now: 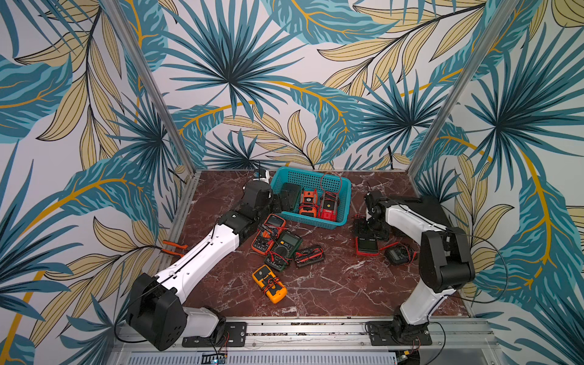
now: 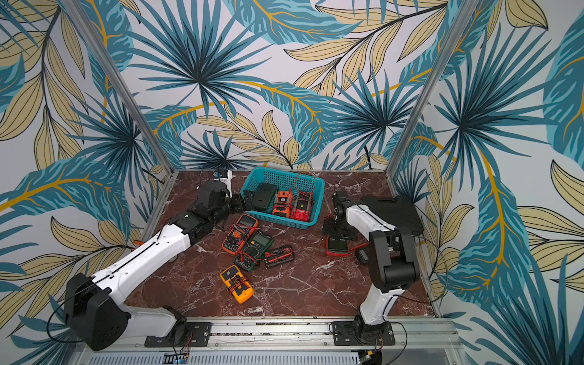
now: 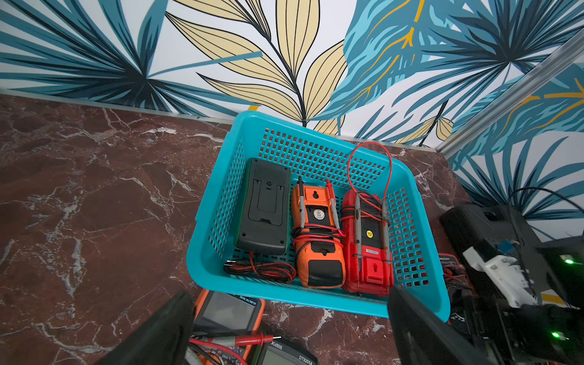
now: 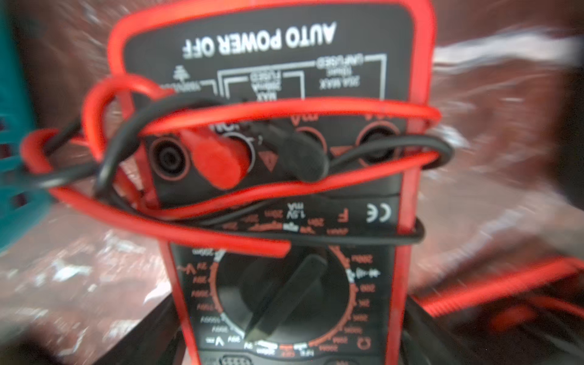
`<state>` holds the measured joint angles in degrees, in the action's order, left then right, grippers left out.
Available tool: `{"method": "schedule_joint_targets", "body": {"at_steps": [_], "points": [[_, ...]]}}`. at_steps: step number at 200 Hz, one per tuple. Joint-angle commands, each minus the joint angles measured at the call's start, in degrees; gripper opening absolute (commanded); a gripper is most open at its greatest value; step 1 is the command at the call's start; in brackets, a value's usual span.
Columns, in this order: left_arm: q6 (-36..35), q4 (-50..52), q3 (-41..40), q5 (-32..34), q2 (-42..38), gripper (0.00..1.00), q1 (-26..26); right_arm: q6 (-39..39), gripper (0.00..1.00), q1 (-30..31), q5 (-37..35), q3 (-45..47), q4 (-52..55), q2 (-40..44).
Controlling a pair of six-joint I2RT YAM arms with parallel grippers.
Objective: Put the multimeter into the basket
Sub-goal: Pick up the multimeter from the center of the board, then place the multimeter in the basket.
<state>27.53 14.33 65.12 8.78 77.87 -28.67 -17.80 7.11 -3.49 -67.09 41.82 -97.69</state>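
The red-framed black multimeter (image 1: 367, 245), with red and black leads wound round its body, is held in the right gripper just above the dark red marble-patterned tabletop (image 1: 331, 284). It is outside the teal-blue perforated plastic basket (image 1: 303, 178), just beside that basket's near corner on the right arm's side. The right gripper (image 1: 371, 227) stands directly over the meter's jack end. The wrist view is close and blurred, but I can tell that its fingers grip the body. By my reading this meter is at the lifting step, with carry and release left to do.

Three meters already lie face down, side by side, in the basket: a dark grey one (image 3: 264, 205), an orange one (image 3: 317, 240) and a red one (image 3: 368, 246). A loose group of four meters (image 1: 282, 249) waits in front of the basket, and a small black meter (image 1: 398, 254) lies near the right arm.

Free room inside is a strip of bare mesh beyond the red meter and a band along the far wall. A red lead loop (image 3: 370, 143) rises above the rim there, and the rolled rim itself must be cleared. The left gripper (image 2: 243, 202) sits just beside the basket's left wall, its fingers (image 3: 164, 328) wide apart and empty, away from the likely path. A black hard case (image 2: 392, 208) lies behind the right arm.
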Motion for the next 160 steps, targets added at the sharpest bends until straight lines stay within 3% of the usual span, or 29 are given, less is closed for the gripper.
{"method": "schedule_joint_targets", "body": {"at_steps": [1,43,75,119,160], "points": [[0.17,-1.53,-1.58,0.92,-0.69,1.0,0.27,-2.16,0.27,0.11,-2.4,0.72,-1.81,7.31],[0.16,-1.75,-1.58,0.9,-0.7,1.0,0.27,-5.19,0.23,0.35,-1.87,-0.27,-1.71,14.23],[0.07,-2.06,-1.64,0.49,-0.63,1.0,0.27,-6.93,0.23,2.03,0.47,-6.96,-0.29,14.41],[0.11,-2.21,-2.43,0.49,-0.43,1.0,0.26,-9.82,0.23,6.64,-0.8,-19.35,0.59,8.13],[0.24,-3.14,-2.75,-0.37,0.0,1.0,0.28,-12.06,0.23,10.73,-2.71,-31.84,1.79,-2.71]]}}
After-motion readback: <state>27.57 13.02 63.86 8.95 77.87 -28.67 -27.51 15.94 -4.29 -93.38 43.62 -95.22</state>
